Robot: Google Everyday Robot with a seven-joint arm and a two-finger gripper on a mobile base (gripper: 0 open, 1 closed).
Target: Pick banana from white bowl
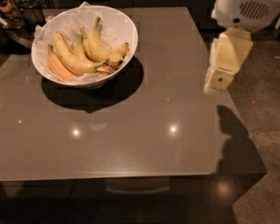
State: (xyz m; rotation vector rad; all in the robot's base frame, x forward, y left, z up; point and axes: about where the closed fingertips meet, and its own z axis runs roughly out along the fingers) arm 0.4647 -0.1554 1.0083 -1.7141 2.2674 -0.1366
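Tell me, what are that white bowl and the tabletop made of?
The white bowl looks like glazed ceramic, possibly plastic: smooth, glossy rim. Its lining looks like crumpled paper. The table seems polished stone or glass, reflecting bright light spots. The gripper hangs by its right edge, in matte cream plastic casing.

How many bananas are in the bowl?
About 5, in the white bowl: orange one left, long ones middle, plump banana right; others may hide. Tool: right of the table.
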